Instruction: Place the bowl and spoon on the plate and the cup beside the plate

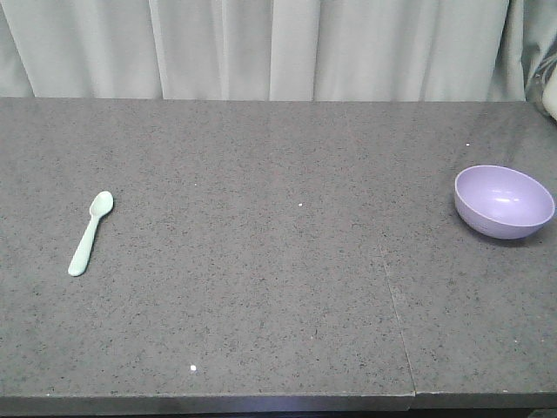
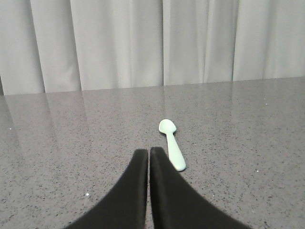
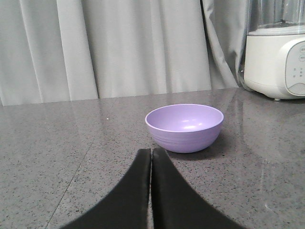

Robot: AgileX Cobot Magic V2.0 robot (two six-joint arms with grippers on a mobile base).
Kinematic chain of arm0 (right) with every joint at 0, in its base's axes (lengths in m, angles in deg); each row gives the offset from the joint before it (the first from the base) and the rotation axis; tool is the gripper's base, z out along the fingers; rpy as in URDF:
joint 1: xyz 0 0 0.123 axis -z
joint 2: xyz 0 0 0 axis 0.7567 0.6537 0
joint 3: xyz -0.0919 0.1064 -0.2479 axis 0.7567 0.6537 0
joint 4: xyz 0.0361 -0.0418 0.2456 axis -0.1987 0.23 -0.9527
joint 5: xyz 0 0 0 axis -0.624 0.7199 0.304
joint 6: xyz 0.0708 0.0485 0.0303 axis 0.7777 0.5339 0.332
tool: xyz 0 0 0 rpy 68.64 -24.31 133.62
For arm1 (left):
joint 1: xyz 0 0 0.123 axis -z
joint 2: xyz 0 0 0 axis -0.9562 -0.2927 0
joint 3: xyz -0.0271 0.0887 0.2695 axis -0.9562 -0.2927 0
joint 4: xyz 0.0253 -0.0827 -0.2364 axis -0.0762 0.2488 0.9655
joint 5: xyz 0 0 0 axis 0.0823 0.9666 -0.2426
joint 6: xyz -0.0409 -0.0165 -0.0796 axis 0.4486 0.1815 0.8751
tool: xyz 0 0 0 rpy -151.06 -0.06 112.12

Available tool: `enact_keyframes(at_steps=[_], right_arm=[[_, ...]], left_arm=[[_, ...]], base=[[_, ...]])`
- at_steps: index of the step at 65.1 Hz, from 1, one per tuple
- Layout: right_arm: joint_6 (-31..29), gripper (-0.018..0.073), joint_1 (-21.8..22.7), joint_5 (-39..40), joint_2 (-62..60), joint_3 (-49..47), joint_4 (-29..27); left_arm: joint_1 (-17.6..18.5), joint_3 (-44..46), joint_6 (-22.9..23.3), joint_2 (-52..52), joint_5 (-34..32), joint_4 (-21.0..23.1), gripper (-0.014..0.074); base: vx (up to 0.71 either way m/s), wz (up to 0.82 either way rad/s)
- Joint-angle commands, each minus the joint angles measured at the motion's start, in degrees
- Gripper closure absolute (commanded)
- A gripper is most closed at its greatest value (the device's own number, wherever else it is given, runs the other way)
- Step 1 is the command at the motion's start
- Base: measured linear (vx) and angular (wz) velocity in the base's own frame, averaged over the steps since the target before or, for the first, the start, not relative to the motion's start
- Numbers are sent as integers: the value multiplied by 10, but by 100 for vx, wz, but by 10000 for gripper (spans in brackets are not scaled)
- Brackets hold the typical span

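Note:
The pale mint spoon (image 1: 90, 232) lies flat on the left of the grey stone table, bowl end pointing away. In the left wrist view the spoon (image 2: 172, 150) sits just ahead and right of my left gripper (image 2: 148, 152), which is shut and holds nothing. The lavender bowl (image 1: 503, 201) stands upright at the table's right edge. In the right wrist view the bowl (image 3: 184, 127) is a short way ahead and slightly right of my right gripper (image 3: 151, 152), shut and empty. Plate and cup are out of view. Neither gripper shows in the front view.
The grey speckled table (image 1: 278, 287) has a seam (image 1: 396, 313) running front to back on its right side. A white appliance (image 3: 276, 62) stands at the far right behind the bowl. Pale curtains (image 1: 261, 43) hang behind the table's far edge.

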Motion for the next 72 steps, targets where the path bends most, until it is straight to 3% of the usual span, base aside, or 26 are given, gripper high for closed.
enact_keyframes(at_steps=[1, 38, 47, 57, 72], right_arm=[[-3, 561, 4, 42, -8, 8, 6], [-3, 561, 4, 43, -8, 8, 6], [25, 561, 4, 90, -8, 8, -43], [53, 561, 4, 125, -8, 8, -126], [57, 561, 4, 124, -8, 7, -152]], left_arm=[[-1, -18, 5, 10, -39, 1, 602], [-1, -18, 5, 10, -39, 0, 602], [-1, -18, 5, 10, -46, 1, 602], [-1, -18, 83, 10, -68, 1, 602], [-1, -16, 194, 10, -135, 1, 602]], base=[[0, 0], [0, 0], [0, 0], [0, 0], [0, 0]])
